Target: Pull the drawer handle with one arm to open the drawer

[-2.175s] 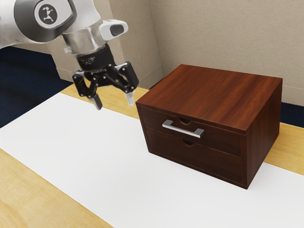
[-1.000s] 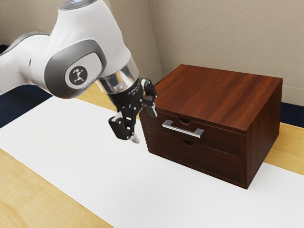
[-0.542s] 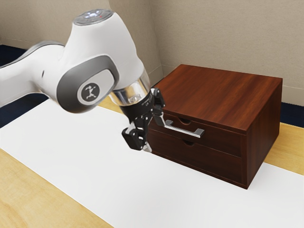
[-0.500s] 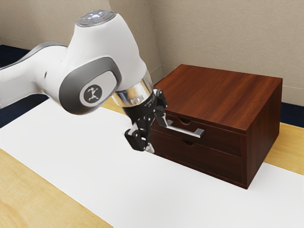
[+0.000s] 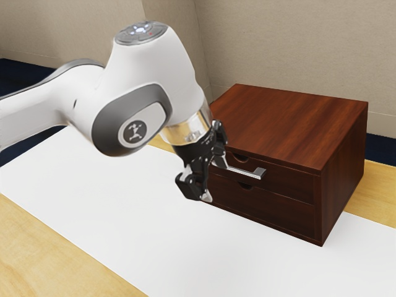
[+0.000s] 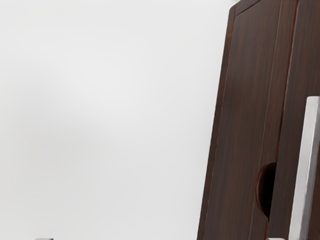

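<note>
Claw (image 5: 211, 179) moved up to drawer (image 5: 286, 177) | wide open, empty | handle (image 5: 246, 169) just beside it

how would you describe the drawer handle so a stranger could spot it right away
Find the dark wooden two-drawer cabinet standing on the white mat. On its front, the upper drawer carries the handle, a horizontal silver bar. It is the only metal piece there: the lower drawer has just a small notch in its top edge and no bar.
</note>
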You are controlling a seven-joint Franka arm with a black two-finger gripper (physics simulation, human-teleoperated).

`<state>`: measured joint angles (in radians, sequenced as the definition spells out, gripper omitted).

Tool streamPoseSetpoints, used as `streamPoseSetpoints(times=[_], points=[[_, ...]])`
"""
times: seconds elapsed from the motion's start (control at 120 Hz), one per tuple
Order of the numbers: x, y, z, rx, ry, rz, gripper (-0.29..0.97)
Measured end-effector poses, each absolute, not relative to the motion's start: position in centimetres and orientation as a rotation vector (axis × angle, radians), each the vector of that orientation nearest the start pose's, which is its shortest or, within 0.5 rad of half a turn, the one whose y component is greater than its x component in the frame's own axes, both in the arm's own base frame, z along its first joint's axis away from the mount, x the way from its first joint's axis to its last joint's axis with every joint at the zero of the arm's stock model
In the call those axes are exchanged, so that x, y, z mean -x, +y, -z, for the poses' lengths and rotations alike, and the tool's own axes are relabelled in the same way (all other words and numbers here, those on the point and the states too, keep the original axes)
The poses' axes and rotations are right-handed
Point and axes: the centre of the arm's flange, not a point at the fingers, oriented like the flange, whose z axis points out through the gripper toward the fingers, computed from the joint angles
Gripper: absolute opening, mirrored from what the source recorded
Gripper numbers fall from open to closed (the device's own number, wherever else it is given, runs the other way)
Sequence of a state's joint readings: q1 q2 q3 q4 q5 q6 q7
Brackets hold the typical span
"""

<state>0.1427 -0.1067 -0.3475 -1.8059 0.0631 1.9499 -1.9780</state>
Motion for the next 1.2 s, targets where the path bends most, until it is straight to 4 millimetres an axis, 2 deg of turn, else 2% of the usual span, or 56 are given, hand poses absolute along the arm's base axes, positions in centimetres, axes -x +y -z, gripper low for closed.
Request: streamPoseSetpoints(times=[0.175,0.467,0.7,1.2], points=[[-54.2,-11.6,-60.2,-1.889,2.274,-0.305,0.53],[-55.7,-11.3,-58.5,-1.902,2.279,-0.309,0.53],[-56.3,-11.2,-59.3,-1.883,2.249,-0.351,0.53],[-58.3,-10.7,-57.3,-1.880,2.237,-0.364,0.54]])
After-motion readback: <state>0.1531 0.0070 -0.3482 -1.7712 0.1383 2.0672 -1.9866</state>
